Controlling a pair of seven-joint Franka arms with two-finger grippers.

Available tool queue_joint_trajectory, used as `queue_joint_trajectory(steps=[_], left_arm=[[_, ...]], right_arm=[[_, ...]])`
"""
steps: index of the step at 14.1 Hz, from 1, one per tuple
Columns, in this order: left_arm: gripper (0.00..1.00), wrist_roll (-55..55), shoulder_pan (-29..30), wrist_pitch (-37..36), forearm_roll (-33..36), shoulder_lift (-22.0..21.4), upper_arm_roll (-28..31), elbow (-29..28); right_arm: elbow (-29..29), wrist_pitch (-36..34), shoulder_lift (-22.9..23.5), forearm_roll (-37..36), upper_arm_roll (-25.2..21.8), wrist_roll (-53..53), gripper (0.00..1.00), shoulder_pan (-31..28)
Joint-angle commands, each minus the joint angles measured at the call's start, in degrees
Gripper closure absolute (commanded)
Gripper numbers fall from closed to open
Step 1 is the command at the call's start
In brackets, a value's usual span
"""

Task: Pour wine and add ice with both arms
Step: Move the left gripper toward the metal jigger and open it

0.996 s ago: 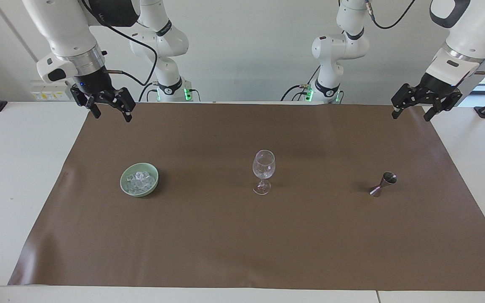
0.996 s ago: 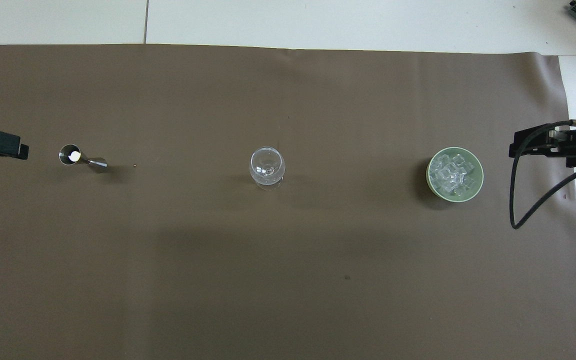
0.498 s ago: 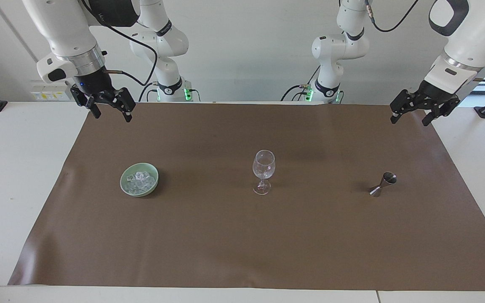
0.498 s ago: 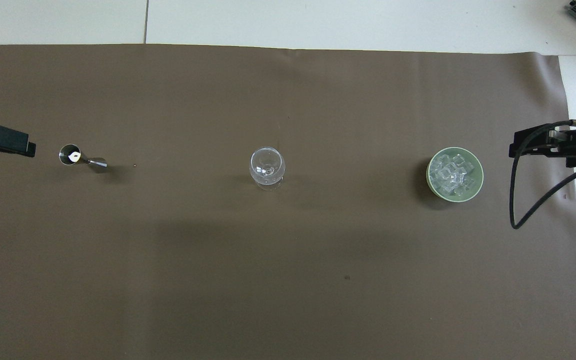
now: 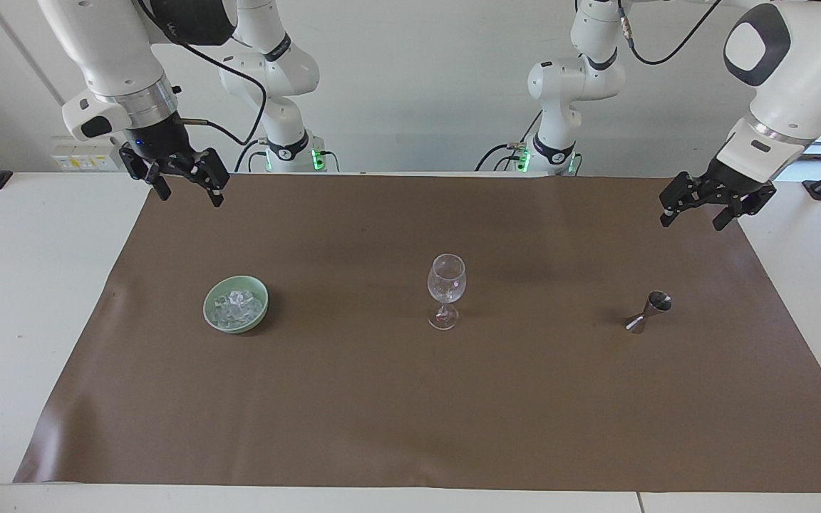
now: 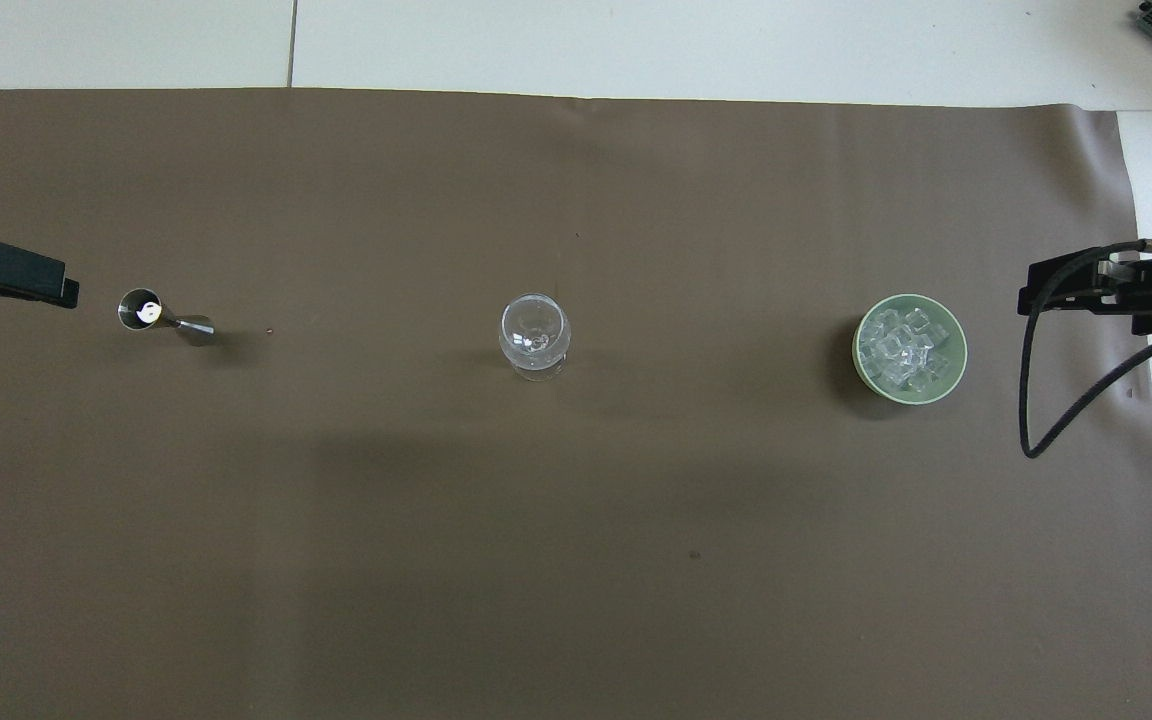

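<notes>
Facing view first: your left tool (image 5: 692, 210) has dropped lower and edged inward over the last second. It now hangs over the mat at the left arm's end of the surface (image 5: 40, 299), fingers spread and holding nothing. The right tool (image 5: 186, 187) has not budged; it waits at the right arm's end, also spread and unloaded.

Farther out from the robots, nothing on the mat (image 5: 410, 413) has shifted. Three things stand in a row: the jigger (image 5: 649, 311) toward the left arm's end, the glass (image 5: 446, 290) in the middle, and the bowl (image 5: 262, 299) toward the right arm's end. The ice (image 5: 238, 306) is heaped in the bowl, none yet in the glass, which looks dry.

In the overhead view the left tool (image 6: 6, 285) sits just beside the jigger (image 6: 164, 317). So you can take it that the left arm has begun its reach for the jigger, meaning the pour comes first. The task is barely started; the ice step waits on the right arm.
</notes>
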Motion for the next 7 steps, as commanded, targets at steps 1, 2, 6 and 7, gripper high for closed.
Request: queue_joint_trajectory(steps=[1,2,6,7], left_arm=[[0.0,-4.98,0.76,1.73,-2.48,1.88,0.21,-0.56],[0.0,-8.22,1.11,1.82,-4.15,2.23,0.39,-0.56],[0.0,-18.88,3.57,2.96,-8.12,4.87,0.39,-0.56],[0.0,-20.63,5.05,3.22,-9.08,5.57,0.39,-0.56]], right_arm=[[-0.25,0.18,-0.34,1.0,0.22,-1.3,0.0,-0.61],[-0.25,0.18,-0.34,1.0,0.22,-1.3,0.0,-0.61],[-0.25,0.18,-0.34,1.0,0.22,-1.39,0.0,-0.61],[-0.25,0.18,-0.34,1.0,0.22,-1.39,0.0,-0.61]])
